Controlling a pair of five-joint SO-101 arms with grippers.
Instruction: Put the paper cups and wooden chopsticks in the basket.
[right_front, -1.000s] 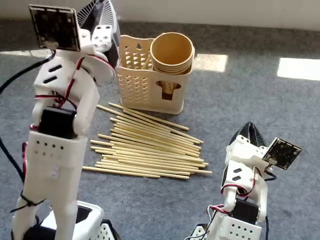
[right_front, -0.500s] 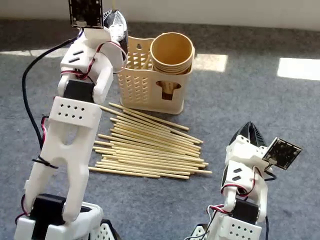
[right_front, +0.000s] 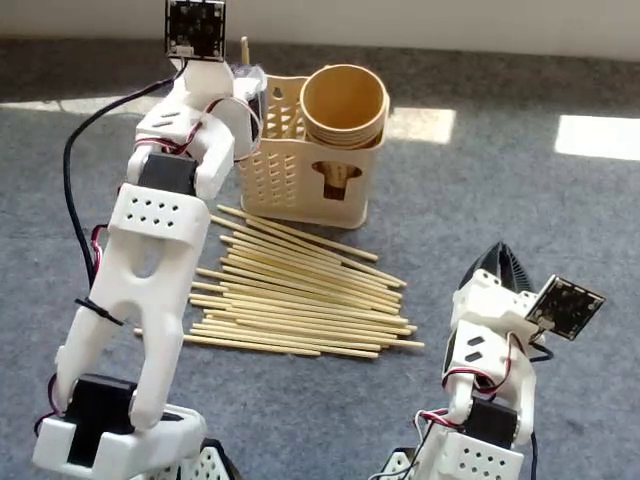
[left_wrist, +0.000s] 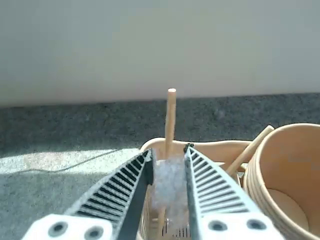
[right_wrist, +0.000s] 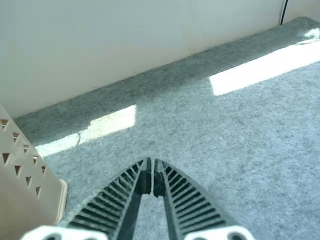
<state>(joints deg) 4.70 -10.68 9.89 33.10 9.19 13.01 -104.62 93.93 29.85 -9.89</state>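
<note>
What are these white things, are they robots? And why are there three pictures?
Yes, they are two small robot arms, each ending in a pincer called a gripper. One picture looks down from a camera above. The other two come from little cameras riding on each arm's wrist, so you see the pincers up close. The left gripper has let go of one chopstick, which now stands upright at the edge of the basket. A stack of paper cups already sits in that basket. Many more chopsticks lie in a pile on the grey carpet. The right gripper is closed and holds nothing.
</note>
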